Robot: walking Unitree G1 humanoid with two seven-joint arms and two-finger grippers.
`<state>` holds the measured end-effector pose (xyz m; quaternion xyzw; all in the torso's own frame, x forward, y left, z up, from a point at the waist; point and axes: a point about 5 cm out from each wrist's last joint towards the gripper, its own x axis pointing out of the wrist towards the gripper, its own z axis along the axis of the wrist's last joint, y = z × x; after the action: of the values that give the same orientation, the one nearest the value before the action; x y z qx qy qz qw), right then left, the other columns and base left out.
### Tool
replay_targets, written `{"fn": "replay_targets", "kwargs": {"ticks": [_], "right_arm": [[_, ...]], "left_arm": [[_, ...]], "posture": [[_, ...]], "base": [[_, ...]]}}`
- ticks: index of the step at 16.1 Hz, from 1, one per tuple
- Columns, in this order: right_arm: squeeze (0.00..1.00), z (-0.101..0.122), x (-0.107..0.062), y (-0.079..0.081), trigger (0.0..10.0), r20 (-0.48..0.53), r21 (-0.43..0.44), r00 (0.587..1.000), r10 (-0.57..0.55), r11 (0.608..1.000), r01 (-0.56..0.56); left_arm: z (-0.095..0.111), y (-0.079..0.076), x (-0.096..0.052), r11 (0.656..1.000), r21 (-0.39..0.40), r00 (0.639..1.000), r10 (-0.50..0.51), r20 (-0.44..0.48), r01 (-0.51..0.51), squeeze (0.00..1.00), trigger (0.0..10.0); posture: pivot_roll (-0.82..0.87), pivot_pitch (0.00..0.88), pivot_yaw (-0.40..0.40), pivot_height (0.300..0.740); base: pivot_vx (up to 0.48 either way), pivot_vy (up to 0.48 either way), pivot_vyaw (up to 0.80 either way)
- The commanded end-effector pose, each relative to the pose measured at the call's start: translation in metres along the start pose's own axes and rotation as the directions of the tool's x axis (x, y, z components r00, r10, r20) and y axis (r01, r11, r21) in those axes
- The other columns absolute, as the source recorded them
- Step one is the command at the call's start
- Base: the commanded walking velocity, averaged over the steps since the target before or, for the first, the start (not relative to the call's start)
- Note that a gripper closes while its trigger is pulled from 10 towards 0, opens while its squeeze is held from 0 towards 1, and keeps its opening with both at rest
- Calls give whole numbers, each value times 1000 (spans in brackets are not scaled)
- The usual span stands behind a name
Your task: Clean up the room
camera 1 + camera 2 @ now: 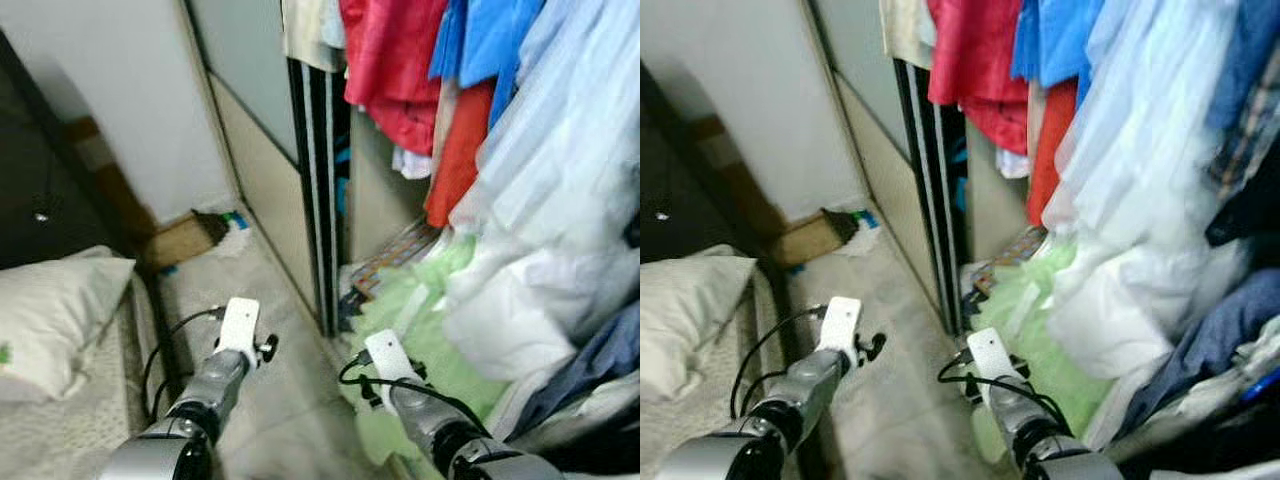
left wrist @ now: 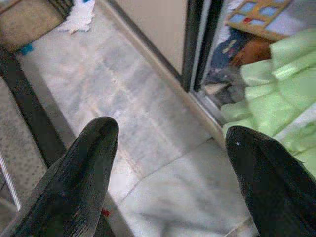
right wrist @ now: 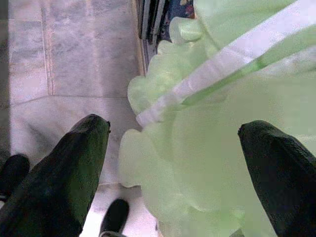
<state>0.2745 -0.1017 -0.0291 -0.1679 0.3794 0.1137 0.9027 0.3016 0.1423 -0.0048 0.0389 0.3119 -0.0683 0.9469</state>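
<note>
Two grippers are in view, one on each silver arm, and both have their two black fingers spread wide with nothing between them. The left gripper (image 2: pixel 168 143) hangs over bare pale floor (image 2: pixel 148 113) tiles beside the dark track of a sliding wardrobe door (image 1: pixel 315 190). The right gripper (image 3: pixel 173 143) hangs just above one light green garment (image 3: pixel 212 148), its fingers (image 3: pixel 74 168) on either side of the cloth but not closed on it. That garment is thin, ruffled at its edges and crossed by a white band (image 3: pixel 222 59); it lies crumpled on the floor at the foot of the open wardrobe, spilling out past the door track and lying against a heap of white cloth (image 1: pixel 520 300). Above it hang several garments on the rail: one red (image 1: pixel 395 60), one orange-red (image 1: pixel 460 150), at least one bright blue (image 1: pixel 480 40) and a mass of pale blue and white (image 1: pixel 580 130) whose number cannot be told. A dark blue piece (image 1: pixel 590 365) lies low at the right. One patterned flat thing (image 2: pixel 256 15) with blue squares sits inside the wardrobe floor. To the left stands a bed with one pale pillow (image 1: pixel 50 310), and near the far wall lie one brown cardboard box (image 1: pixel 180 240) and one scrap of white litter (image 2: pixel 79 17).
</note>
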Motion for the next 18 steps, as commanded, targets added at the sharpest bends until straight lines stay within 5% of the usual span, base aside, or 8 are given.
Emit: {"fn": "replay_targets", "kwargs": {"ticks": [1,7,18], "right_arm": [[0,12,0,10,10000,31,2,999,28,1000,-28],[0,15,0,9,10000,56,-14,998,32,999,-32],[0,19,0,9,10000,65,-18,997,31,999,-30]], "left_arm": [[-4,12,-2,1000,2,999,28,-19,-28,0,10000],[-3,11,-2,1000,-12,1000,16,-10,-17,0,10000],[-1,11,-1,999,-24,1000,21,1,-21,0,10000]], "posture": [[-143,0,56,740],[-145,0,54,740],[-143,0,52,740]], "base": [[0,0,0],[0,0,0],[0,0,797]]}}
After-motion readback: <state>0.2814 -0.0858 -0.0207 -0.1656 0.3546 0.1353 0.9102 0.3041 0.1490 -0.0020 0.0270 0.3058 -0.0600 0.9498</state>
